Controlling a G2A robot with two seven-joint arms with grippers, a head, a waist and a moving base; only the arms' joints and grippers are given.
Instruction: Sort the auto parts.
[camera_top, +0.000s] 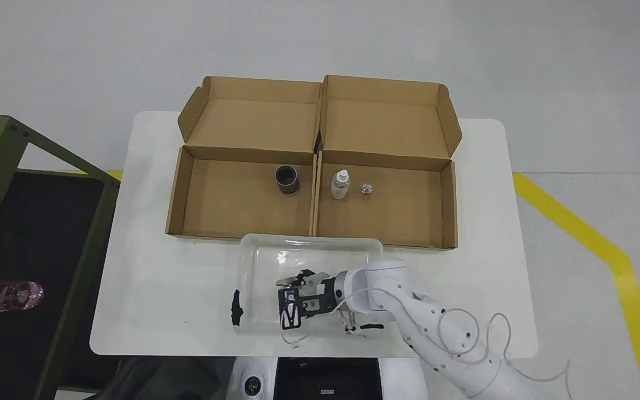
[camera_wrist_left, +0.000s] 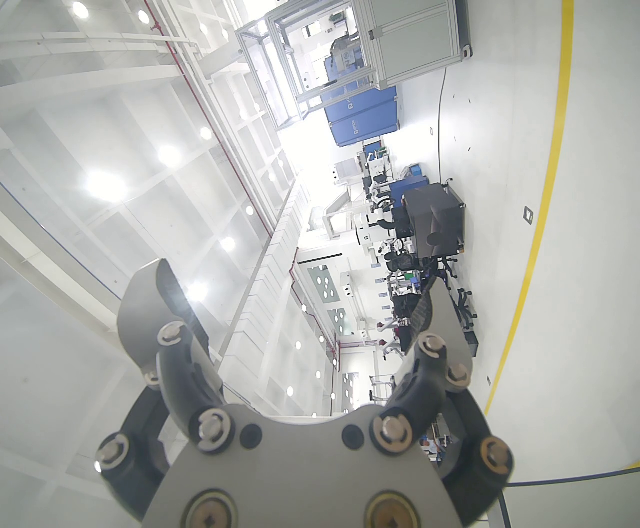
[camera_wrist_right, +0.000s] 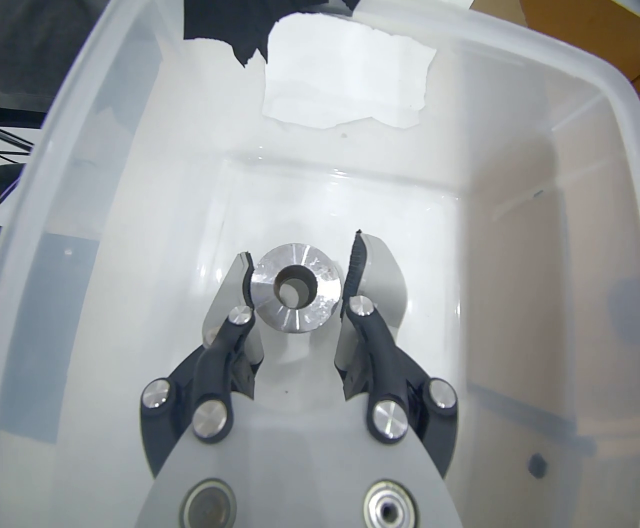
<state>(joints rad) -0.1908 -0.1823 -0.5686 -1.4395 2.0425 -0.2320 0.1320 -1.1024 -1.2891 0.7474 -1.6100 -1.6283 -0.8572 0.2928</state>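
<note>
My right gripper (camera_wrist_right: 298, 282) is down inside the clear plastic bin (camera_wrist_right: 505, 210), its fingers (camera_wrist_right: 357, 270) closing on both sides of a silver metal ring (camera_wrist_right: 320, 295) with a round bore. In the top view the same gripper (camera_top: 292, 300) sits in the bin (camera_top: 310, 239) at the table's front edge. Behind the bin stand two open cardboard boxes: the left box (camera_top: 215, 205) holds a dark cylinder (camera_top: 287, 180), the right box (camera_top: 410, 205) a small white bottle (camera_top: 341, 183) and a small metal part (camera_top: 367, 187). My left gripper (camera_wrist_left: 295, 280) points out across the room, open, holding nothing.
A torn white label (camera_wrist_right: 345, 75) is stuck on the bin's left wall. A small black piece (camera_top: 236, 307) lies by the bin's left edge. A dark green cart (camera_top: 40, 270) stands left of the table. The white table (camera_top: 150, 260) is bare to the left of the bin.
</note>
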